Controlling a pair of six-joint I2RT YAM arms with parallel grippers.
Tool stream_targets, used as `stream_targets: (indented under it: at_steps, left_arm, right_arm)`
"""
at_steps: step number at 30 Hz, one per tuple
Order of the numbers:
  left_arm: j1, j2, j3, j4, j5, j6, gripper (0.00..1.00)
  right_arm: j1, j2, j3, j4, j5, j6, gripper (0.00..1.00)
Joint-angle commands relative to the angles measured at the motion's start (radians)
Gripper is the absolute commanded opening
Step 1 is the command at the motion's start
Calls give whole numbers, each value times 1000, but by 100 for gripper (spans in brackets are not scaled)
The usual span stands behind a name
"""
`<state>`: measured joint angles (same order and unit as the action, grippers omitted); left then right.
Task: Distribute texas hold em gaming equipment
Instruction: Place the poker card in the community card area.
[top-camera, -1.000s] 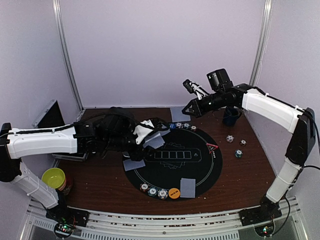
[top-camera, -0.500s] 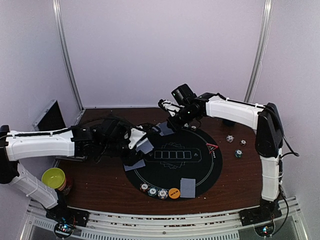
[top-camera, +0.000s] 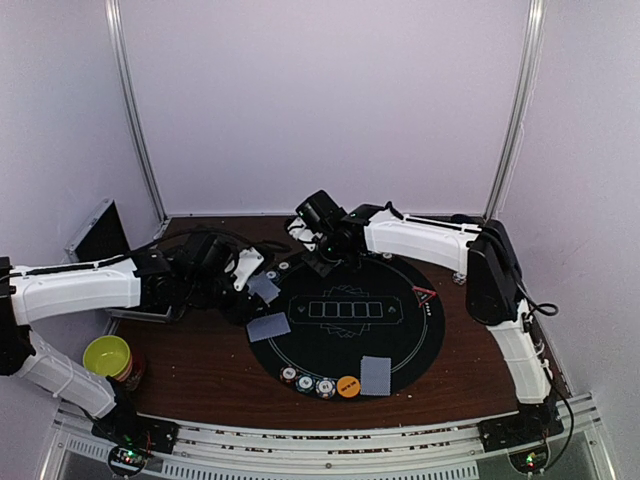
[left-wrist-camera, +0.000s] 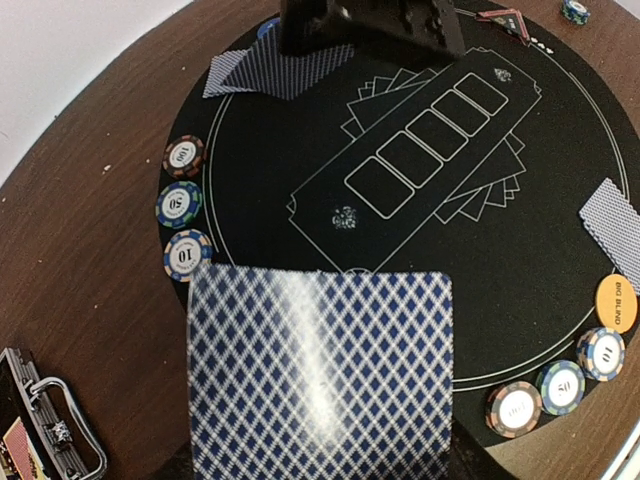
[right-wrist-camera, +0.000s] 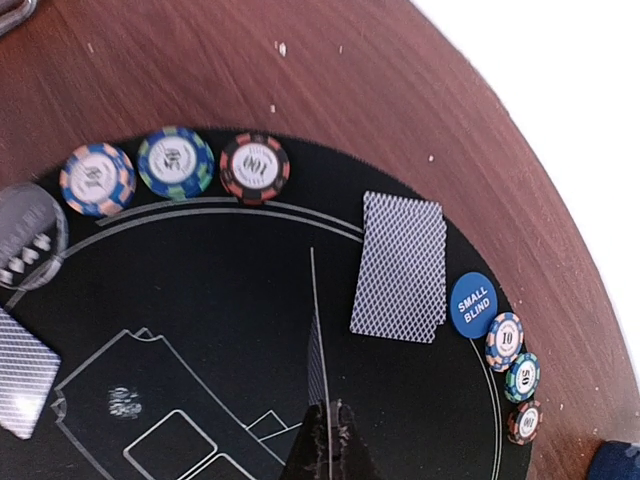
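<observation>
The left gripper (top-camera: 256, 287) clasps a stack of blue-checked playing cards (left-wrist-camera: 320, 375) at the left edge of the round black mat (left-wrist-camera: 260, 235); the stack blocks the lower part of its wrist view. The right gripper (right-wrist-camera: 328, 430) is pinched tight on a single card (right-wrist-camera: 316, 340), seen edge-on, above the mat's far side. Just beyond it lie dealt cards (right-wrist-camera: 400, 265), a blue small-blind button (right-wrist-camera: 472, 303) and three striped chips (right-wrist-camera: 176, 161). The orange big-blind button (left-wrist-camera: 617, 301) sits on the near rim.

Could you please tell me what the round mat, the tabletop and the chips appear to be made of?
Mat: matte black, probably rubber or felt; it lies flat with little glare. Tabletop: brown wood or wood-look laminate, with visible grain streaks. Chips: likely plastic or clay composite, with printed striped rims.
</observation>
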<state>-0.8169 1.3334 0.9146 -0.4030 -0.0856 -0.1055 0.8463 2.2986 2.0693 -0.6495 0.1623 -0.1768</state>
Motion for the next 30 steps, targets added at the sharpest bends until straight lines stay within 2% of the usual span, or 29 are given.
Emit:
stream_targets:
  at_steps: [1,7,15,24,30]
  left_arm:
    - [7,-30,-3,3,9,-47,60]
    - [8,-54,-19,13,-5,-49,60]
    - [9,-79,-27,22,0,-46,60]
    - [8,-105,-33,27,-8,-46,60]
    - [8,-111,-34,28,-15,-47,60]
  right_arm:
    - [27,54,36,-11,132,-48,0]
    - [57,108,48,-23,147,-70,0]
    - [74,113,31,-36,-56,-74,1]
    - [79,139,35,-52,-148,-56,5]
    - [84,167,52,-72,-168,-49,15]
